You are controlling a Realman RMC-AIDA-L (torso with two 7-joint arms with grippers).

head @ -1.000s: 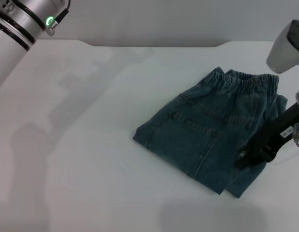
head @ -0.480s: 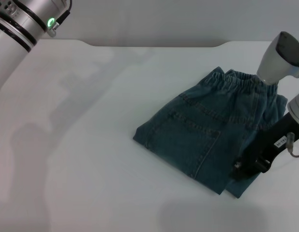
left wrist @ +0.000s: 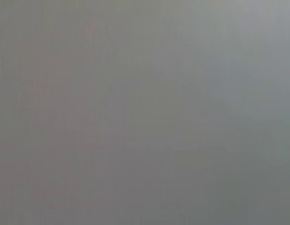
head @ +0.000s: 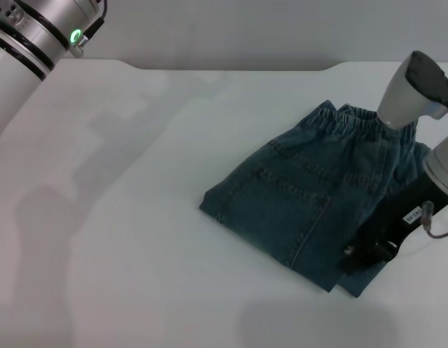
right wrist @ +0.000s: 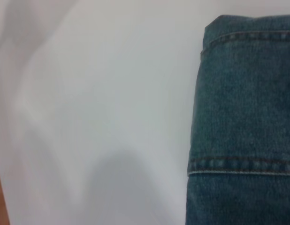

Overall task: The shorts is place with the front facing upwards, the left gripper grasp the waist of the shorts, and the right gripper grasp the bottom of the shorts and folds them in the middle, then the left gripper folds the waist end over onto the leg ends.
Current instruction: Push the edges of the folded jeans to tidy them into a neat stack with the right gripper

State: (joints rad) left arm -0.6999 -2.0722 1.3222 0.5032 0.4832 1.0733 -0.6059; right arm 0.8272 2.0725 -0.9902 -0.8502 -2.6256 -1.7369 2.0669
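1. Table [head: 137, 217]: white surface carrying the garment on the robot's right half
2. The shorts [head: 304, 210]: blue-green denim, folded into a compact stack, lying at an angle right of centre. The waist of the shorts [head: 362, 125] is on top at the far end, ruffled band facing up; a stitched pocket seam runs across the upper layer. In the right wrist view a hemmed denim edge [right wrist: 243, 108] lies flat on the white surface
3. The right gripper [head: 369, 250]: black body low over the stack's near right edge, touching or just above the fabric; whether its fingers are parted or closed cannot be told
4. The left gripper: out of sight; only its green-lit arm [head: 35, 29] shows, at far left, well apart from the shorts
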